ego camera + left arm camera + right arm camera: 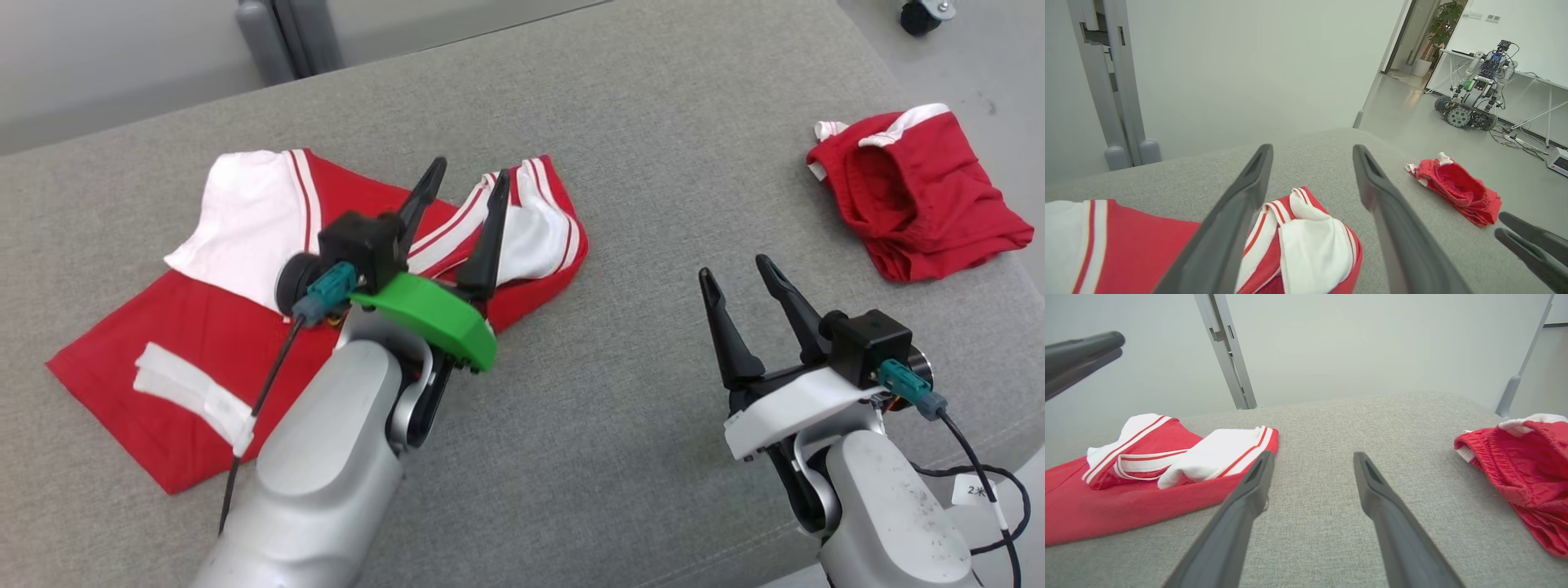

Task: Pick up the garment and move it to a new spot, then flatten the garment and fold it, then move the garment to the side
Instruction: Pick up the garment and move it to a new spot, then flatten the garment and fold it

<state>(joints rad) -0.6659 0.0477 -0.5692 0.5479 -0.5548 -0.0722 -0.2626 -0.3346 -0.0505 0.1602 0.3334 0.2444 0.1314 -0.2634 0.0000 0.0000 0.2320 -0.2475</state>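
Note:
A red garment [188, 343] with white sleeves and striped trim lies partly folded on the left of the grey cushion [620, 163]. Its bunched white sleeve [1310, 241] sits just below and between the fingers of my left gripper [472, 168], which hovers open over the garment's right end with nothing held [1312, 147]. Further right, my right gripper [733, 267] stands open above bare cushion, a short way right of the garment's edge [1126, 502], its fingers empty [1314, 454]. That same right gripper [1499, 223] appears at the lower right of the left wrist view.
Crumpled red shorts [922, 204] with a white waistband lie near the cushion's right edge [1457, 192] [1531, 461]. Grey posts [269, 33] stand behind the cushion. Beyond its right side is floor, where another wheeled robot [1474, 102] is parked.

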